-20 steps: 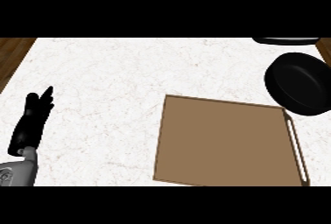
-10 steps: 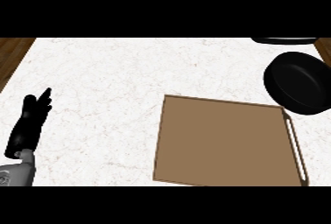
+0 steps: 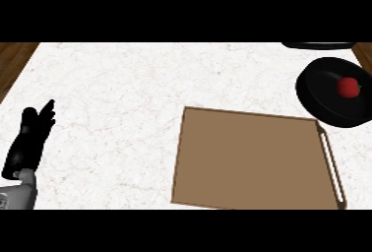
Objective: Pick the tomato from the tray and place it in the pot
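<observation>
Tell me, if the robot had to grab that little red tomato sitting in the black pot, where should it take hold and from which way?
Probably from straight above, fingers closing on opposite sides of the tomato's round body. It sits inside the black pot, whose wall blocks a sideways approach. Only the left hand shows, open, resting at the counter's left edge.

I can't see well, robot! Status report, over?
Left hand open, resting. Right hand out of view. Small red tomato inside black round pot. Brown flat tray bare.
</observation>
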Robot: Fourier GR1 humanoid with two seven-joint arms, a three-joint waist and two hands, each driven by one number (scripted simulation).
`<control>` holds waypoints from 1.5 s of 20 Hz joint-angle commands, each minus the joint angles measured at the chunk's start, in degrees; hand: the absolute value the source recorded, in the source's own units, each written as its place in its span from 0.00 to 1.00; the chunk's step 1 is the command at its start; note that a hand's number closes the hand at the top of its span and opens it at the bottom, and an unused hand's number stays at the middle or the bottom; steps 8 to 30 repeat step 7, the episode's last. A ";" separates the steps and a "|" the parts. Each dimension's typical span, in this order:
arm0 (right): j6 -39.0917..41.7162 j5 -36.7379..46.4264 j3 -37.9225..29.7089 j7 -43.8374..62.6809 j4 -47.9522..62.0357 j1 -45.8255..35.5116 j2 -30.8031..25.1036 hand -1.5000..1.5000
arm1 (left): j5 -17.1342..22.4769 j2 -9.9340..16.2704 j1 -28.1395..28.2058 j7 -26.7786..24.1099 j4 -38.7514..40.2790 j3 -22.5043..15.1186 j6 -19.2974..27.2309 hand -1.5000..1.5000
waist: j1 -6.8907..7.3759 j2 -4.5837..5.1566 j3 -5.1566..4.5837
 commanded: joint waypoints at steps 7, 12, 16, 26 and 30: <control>-5.44 -7.70 -13.11 -6.53 9.72 -0.86 -7.77 0.00 | -0.92 -0.33 0.06 -1.81 1.21 0.03 0.18 0.50 | -0.28 0.08 0.02; -5.44 -7.70 -13.11 -6.53 9.72 -0.86 -7.77 0.00 | -0.92 -0.33 0.06 -1.81 1.21 0.03 0.18 0.50 | -0.28 0.08 0.02; -5.44 -7.70 -13.11 -6.53 9.72 -0.86 -7.77 0.00 | -0.92 -0.33 0.06 -1.81 1.21 0.03 0.18 0.50 | -0.28 0.08 0.02; -5.44 -7.70 -13.11 -6.53 9.72 -0.86 -7.77 0.00 | -0.92 -0.33 0.06 -1.81 1.21 0.03 0.18 0.50 | -0.28 0.08 0.02; -5.44 -7.70 -13.11 -6.53 9.72 -0.86 -7.77 0.00 | -0.92 -0.33 0.06 -1.81 1.21 0.03 0.18 0.50 | -0.28 0.08 0.02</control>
